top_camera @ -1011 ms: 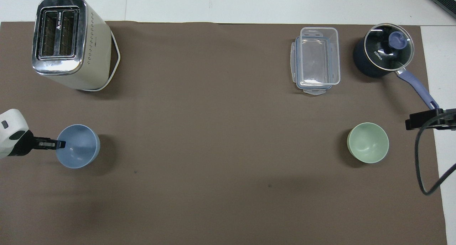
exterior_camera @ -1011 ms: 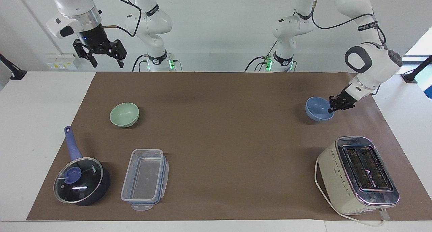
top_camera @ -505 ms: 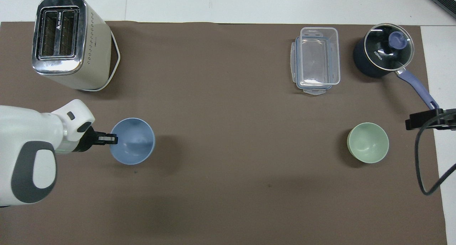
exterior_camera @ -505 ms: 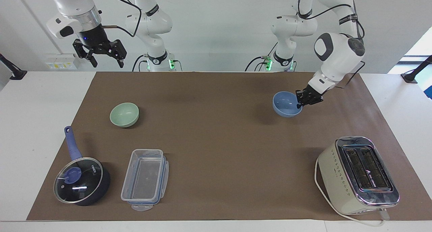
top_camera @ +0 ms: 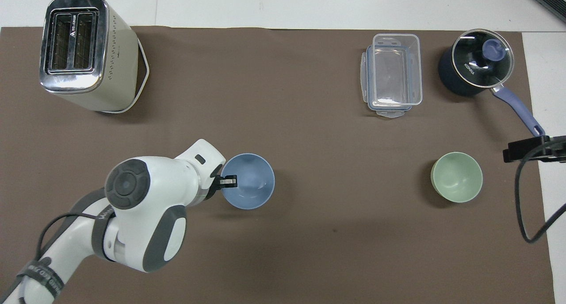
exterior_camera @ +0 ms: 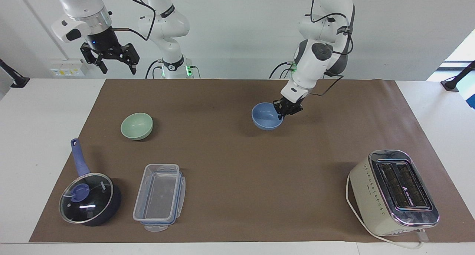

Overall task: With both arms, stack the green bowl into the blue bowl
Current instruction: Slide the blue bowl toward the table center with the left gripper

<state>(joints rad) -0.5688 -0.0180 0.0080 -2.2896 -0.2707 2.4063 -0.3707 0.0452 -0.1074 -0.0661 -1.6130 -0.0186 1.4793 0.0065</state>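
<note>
Left gripper (exterior_camera: 282, 112) is clamped tight on the rim of the blue bowl (exterior_camera: 265, 116), on the edge toward the left arm's end of the table. Can't really tell if the bowl is touching the mat (exterior_camera: 230, 166) or just off it. Green bowl (exterior_camera: 136, 126) sits well apart from the blue bowl, toward the right arm's end, nothing touching it. Right gripper (exterior_camera: 112, 61) is waiting up in the air with its fingers spread wide and nothing in them, way off from the blue bowl at the right arm's end.
</note>
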